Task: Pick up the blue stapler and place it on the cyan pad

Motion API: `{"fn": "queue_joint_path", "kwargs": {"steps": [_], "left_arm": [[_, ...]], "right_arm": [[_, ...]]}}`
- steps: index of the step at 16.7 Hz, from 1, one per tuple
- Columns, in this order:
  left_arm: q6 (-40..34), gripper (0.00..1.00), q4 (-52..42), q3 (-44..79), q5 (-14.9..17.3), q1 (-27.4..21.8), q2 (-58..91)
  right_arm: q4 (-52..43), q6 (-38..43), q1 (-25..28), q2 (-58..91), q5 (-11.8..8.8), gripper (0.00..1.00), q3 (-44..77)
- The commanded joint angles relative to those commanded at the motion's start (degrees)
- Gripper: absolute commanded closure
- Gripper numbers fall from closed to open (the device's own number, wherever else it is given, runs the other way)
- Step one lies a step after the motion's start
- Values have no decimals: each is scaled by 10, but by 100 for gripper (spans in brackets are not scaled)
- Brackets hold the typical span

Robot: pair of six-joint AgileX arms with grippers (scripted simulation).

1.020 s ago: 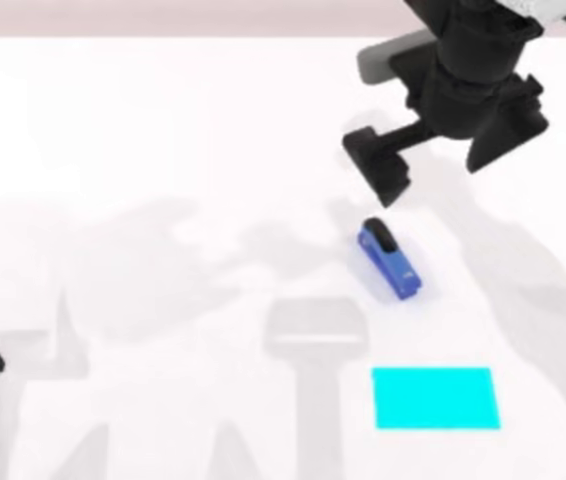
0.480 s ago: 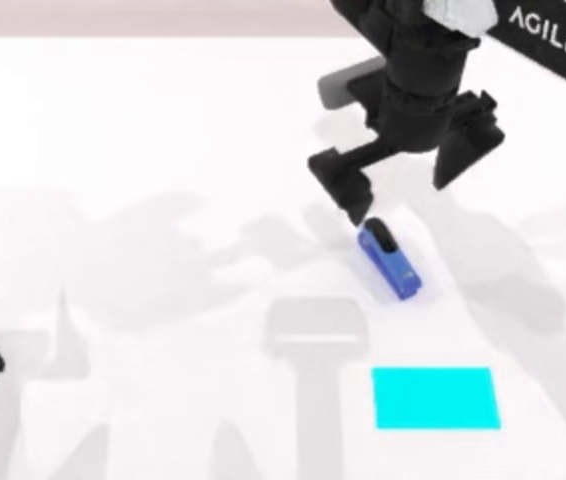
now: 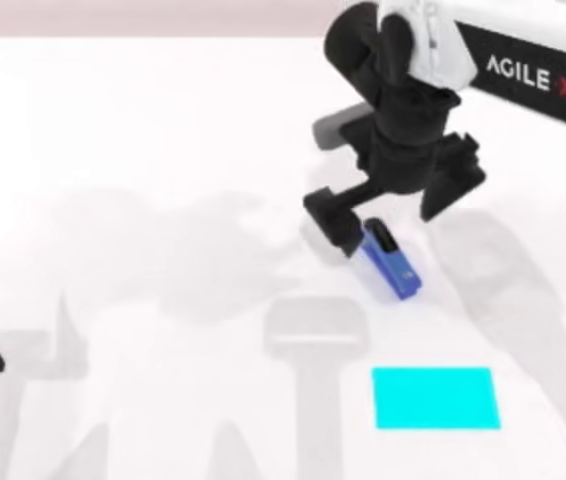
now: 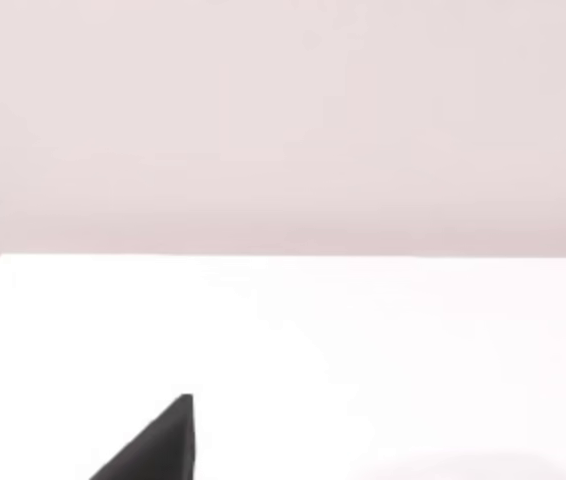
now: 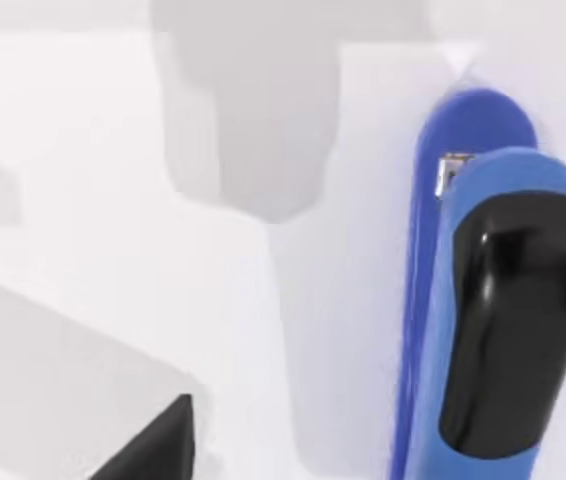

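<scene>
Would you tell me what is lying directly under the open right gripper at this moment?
Under the right gripper, whose jaws are spread wide, the blue stapler lies on the white table, black cap toward the gripper. The cap's far tip is visible beside the gripper in the top view.
</scene>
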Motion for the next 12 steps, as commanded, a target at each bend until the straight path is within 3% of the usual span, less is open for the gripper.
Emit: {"fn": "queue_joint_path", "kwargs": {"steps": [4, 8, 12], "left_arm": [[0, 0, 0, 0, 0, 0, 0], [0, 0, 0, 0, 0, 0, 0], [0, 0, 0, 0, 0, 0, 0]], "right_arm": [[76, 2, 2, 13, 0, 0, -66], [80, 2, 2, 15, 0, 0, -70], [80, 2, 2, 15, 0, 30, -70]]}}
